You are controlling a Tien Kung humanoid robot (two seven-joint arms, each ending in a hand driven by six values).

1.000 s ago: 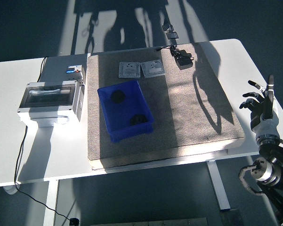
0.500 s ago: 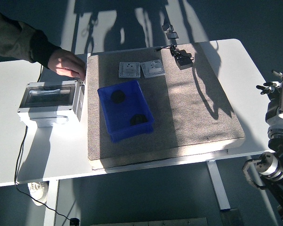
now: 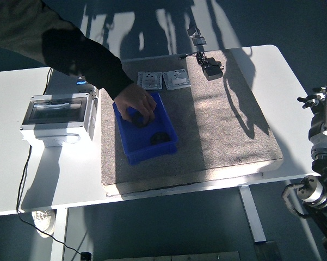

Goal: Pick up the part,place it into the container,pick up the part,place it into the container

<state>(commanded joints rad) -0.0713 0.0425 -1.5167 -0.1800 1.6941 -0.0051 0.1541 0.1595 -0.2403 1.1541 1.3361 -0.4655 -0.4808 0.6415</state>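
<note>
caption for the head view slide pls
A person's hand reaches into the blue plastic bin while the robot's right hand waits off-table.

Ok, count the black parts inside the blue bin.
2: one black part lies at the blue bin's near right; another part sits under the person's hand, mostly covered. More may be hidden.

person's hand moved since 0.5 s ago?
Yes. The person's hand has come from beside the grey box rightward and toward the near edge, into the blue bin, over a black part there.

no legible text, labels, brands or numbers anywhere
</note>
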